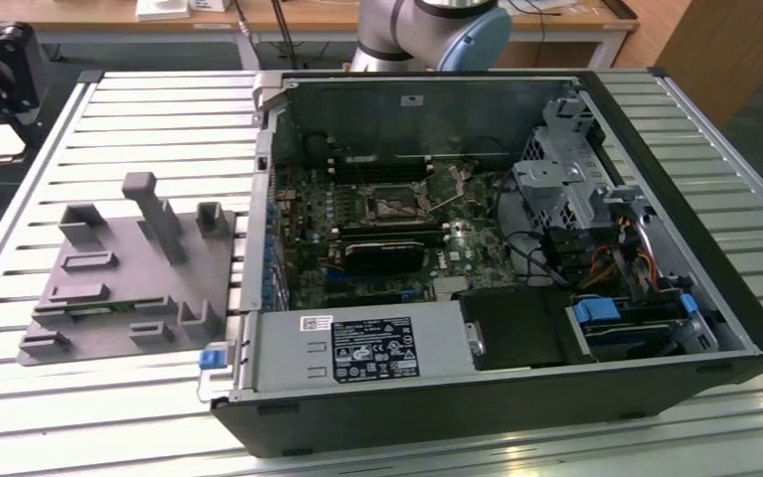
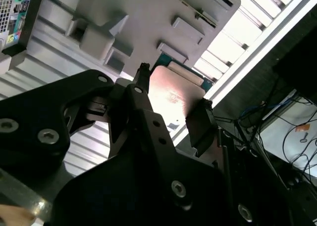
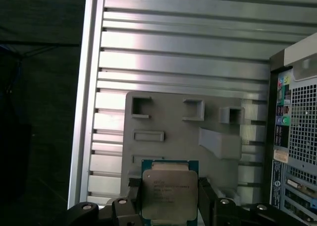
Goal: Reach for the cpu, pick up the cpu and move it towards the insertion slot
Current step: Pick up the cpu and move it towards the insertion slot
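Note:
The cpu (image 3: 168,191), a square chip with a silvery top and a green rim, sits between the two black fingers (image 3: 132,196) of my gripper (image 3: 169,200), which is shut on its opposite edges. In the second wrist view the chip's shiny top (image 2: 171,94) shows between the same fingers (image 2: 200,122) of the gripper (image 2: 173,89). It is held well above the grey fixture plate (image 3: 183,132). The insertion slot (image 1: 392,206), a small square socket with a metal frame, lies on the motherboard inside the open computer case (image 1: 699,248).
The grey fixture plate (image 1: 116,268) with upright blocks lies on the slatted metal table (image 1: 37,179), at the exterior view's left of the case. The case's rear panel (image 3: 297,137) borders the fixture. The arm's base (image 1: 435,30) stands behind the case. A long black card (image 1: 381,253) lies near the socket.

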